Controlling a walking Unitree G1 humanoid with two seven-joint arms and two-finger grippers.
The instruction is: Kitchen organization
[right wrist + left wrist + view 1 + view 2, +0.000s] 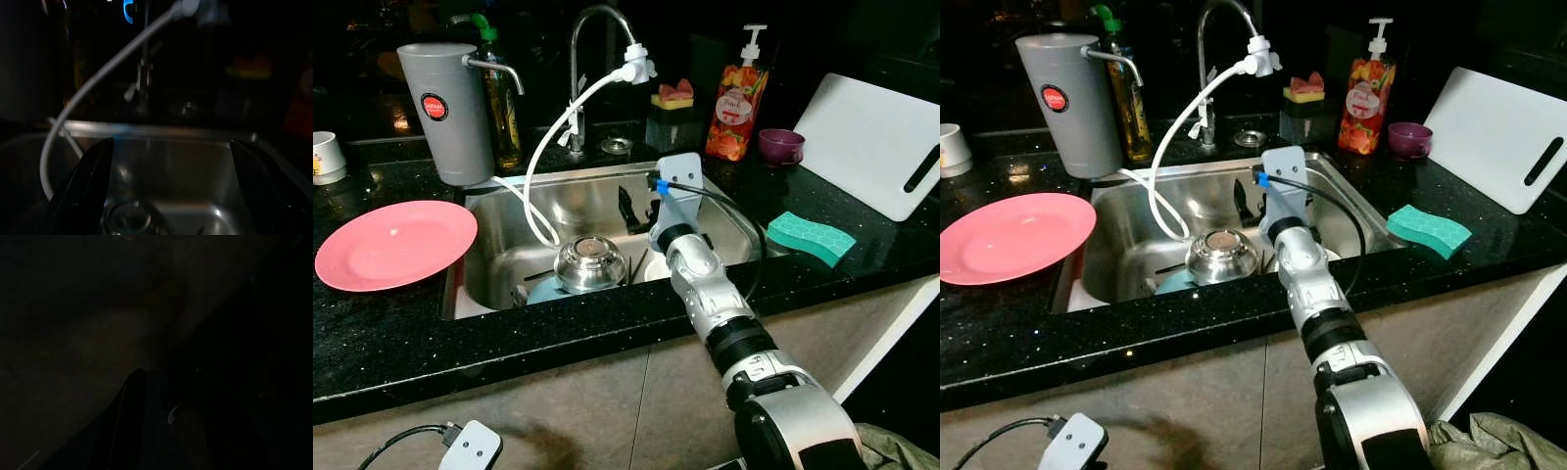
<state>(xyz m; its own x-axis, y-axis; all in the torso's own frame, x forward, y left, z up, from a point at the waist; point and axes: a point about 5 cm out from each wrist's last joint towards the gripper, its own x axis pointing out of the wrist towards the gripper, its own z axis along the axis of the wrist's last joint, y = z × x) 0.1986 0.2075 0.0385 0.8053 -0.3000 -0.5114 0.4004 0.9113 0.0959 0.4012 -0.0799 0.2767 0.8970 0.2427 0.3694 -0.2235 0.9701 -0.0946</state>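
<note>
Over the sink (499, 257) mid-basin, right gripper (171, 191) points about level w/ fingers spread wide, empty, aimed toward the back of the basin, the upturned steel bowl (590, 262) lower down near the front wall.

The right arm (724, 313) is built of rounded silver segments with a ribbed black collar partway along and a black casing at its lower end, at the bottom right of the left eye view. A pale blue-grey plate (677, 186) sits at its wrist, with a blue connector and a black cable (729, 211) that loops back along the arm. The right pincer (171, 186) has two long, glossy black fingers (83, 181), and low at the left a grey block (472, 448) with a black cable belongs to the left arm.
</note>
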